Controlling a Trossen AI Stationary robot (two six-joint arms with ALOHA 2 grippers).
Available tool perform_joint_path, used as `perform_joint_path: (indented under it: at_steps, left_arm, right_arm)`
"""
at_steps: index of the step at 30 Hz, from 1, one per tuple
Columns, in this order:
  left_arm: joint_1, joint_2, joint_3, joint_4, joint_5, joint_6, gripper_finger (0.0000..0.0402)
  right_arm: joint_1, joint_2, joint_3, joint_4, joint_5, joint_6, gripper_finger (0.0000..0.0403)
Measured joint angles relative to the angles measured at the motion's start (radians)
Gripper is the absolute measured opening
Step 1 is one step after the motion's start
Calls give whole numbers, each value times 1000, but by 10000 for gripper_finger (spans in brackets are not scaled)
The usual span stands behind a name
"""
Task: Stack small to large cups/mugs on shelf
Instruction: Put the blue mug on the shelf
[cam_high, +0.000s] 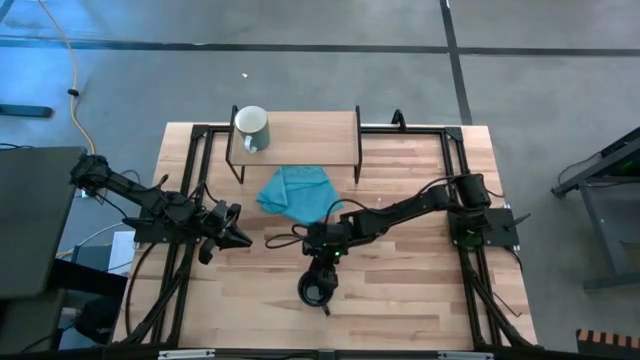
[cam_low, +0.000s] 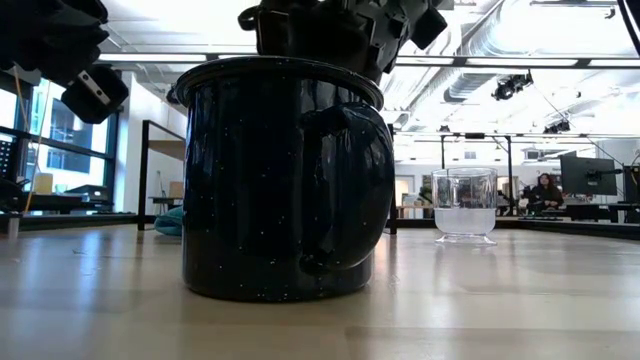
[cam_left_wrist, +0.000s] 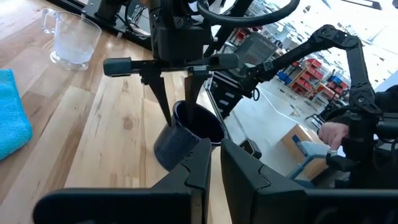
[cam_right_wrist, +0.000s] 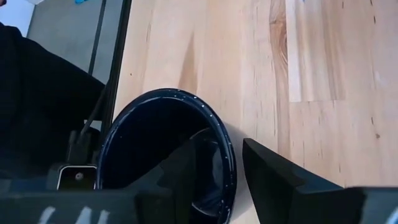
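Observation:
The black mug (cam_high: 318, 290) stands upright on its base on the tabletop near the front middle, and fills the low view (cam_low: 285, 180). My right gripper (cam_right_wrist: 227, 180) is open and points down over its rim (cam_right_wrist: 229, 155), one finger inside the mug and one outside, with a gap on both sides. The pale mug (cam_high: 250, 128) stands on the left end of the shelf (cam_high: 320, 135). The clear glass cup (cam_low: 465, 205) stands on the table farther back. My left gripper (cam_left_wrist: 215, 168) is shut and empty, left of the black mug (cam_left_wrist: 186, 134).
A blue cloth (cam_high: 298, 193) lies crumpled on the table in front of the shelf, between the shelf and the black mug. The right part of the shelf top is bare wood. A black frame (cam_high: 450, 135) runs along the table's edges.

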Motion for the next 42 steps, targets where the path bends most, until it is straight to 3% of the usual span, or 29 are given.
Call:
perform_joint_path:
  at_steps: [13, 29, 42]
  left_arm:
    - [0, 0, 0, 0, -2, -1, 26]
    - [0, 0, 0, 0, -2, -2, 26]
    - [0, 0, 0, 0, -6, -3, 26]
  right_arm:
    - [0, 11, 0, -6, 22, 2, 119]
    - [-1, 11, 0, -17, 51, 80, 10]
    - [-9, 8, 0, -22, 53, 163, 3]
